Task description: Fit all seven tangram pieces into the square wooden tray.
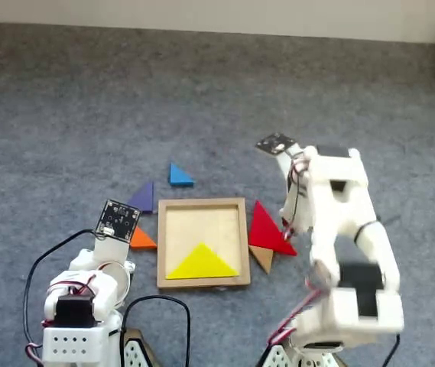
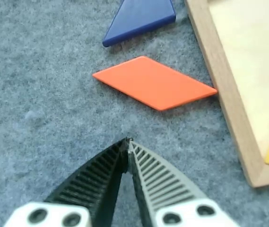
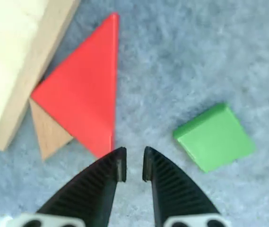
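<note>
Flat red plastic triangle (image 3: 84, 90) lies on the grey carpeted bench (image 1: 64, 99), against the square wooden tray (image 1: 202, 204) at its 3 o'clock and touching a tan wooden triangle (image 3: 49, 135). Likely light, stiff, thin and slick; pinch across a free edge near a corner, away from the tray wall. Right tool (image 3: 133, 163) points down just off its tip, narrow gap, empty. Left tool (image 2: 127, 142) has its tips together, empty, near the orange parallelogram (image 2: 155, 83) at 9 o'clock.
</note>
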